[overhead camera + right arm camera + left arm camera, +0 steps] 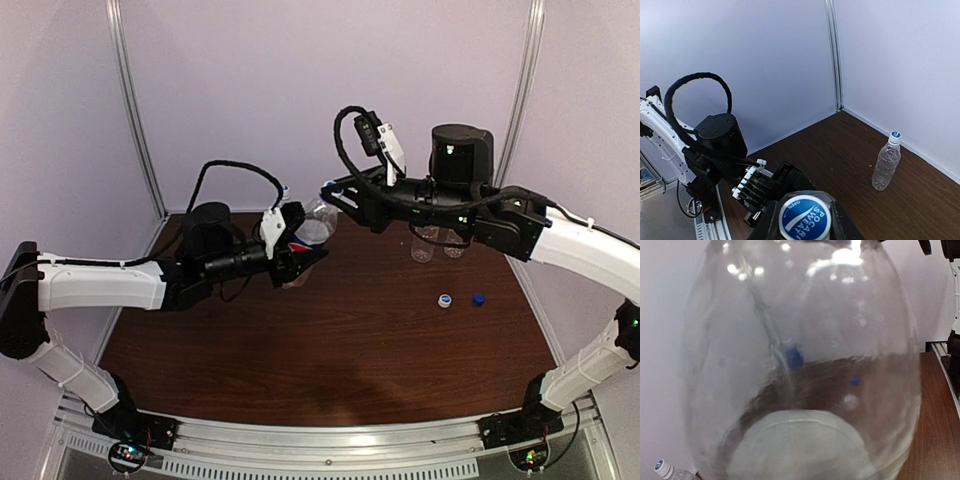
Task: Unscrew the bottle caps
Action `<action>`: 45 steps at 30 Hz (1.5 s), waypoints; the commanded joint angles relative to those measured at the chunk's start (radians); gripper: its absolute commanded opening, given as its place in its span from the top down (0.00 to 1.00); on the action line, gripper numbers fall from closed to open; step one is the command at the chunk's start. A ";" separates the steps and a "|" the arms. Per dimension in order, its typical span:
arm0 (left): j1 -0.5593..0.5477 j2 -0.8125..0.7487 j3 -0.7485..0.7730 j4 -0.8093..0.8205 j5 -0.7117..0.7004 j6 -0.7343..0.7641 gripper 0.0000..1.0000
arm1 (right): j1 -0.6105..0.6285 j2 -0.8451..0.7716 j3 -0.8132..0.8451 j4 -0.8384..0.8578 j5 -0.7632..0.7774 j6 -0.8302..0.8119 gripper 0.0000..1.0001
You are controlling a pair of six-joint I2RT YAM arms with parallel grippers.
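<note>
The left tool pinches an empty clear bottle; the right tool pinches its Pocari Sweat cap, legible only from the right wrist.

I'm looking at a dark brown wood-grain tabletop with a dull sheen, boxed in by pale lilac-white walls at the back and on both sides. A metal strip runs up the wall on the left and a second strip on the right; in the overhead view they splay apart toward the top. Along the near edge lies a ribbed silver rail that spans the table's width
</note>
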 commanded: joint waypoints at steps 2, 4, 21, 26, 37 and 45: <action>-0.003 0.006 0.018 0.022 -0.003 0.000 0.54 | 0.005 -0.001 0.019 -0.010 0.025 -0.005 0.94; -0.003 0.003 0.019 0.013 0.006 0.005 0.54 | 0.004 -0.002 0.026 -0.030 0.017 -0.032 1.00; -0.008 -0.003 0.123 -0.370 0.571 0.206 0.56 | 0.005 -0.007 0.167 -0.727 -0.518 -1.035 1.00; -0.012 0.008 0.136 -0.366 0.560 0.209 0.56 | 0.008 0.009 0.180 -0.685 -0.433 -1.003 0.58; -0.012 -0.052 0.037 -0.129 0.145 0.090 0.56 | 0.007 -0.155 -0.053 -0.031 -0.205 -0.354 0.00; -0.014 -0.030 -0.005 0.043 -0.157 -0.027 0.57 | 0.012 -0.152 -0.161 0.216 0.130 0.128 0.24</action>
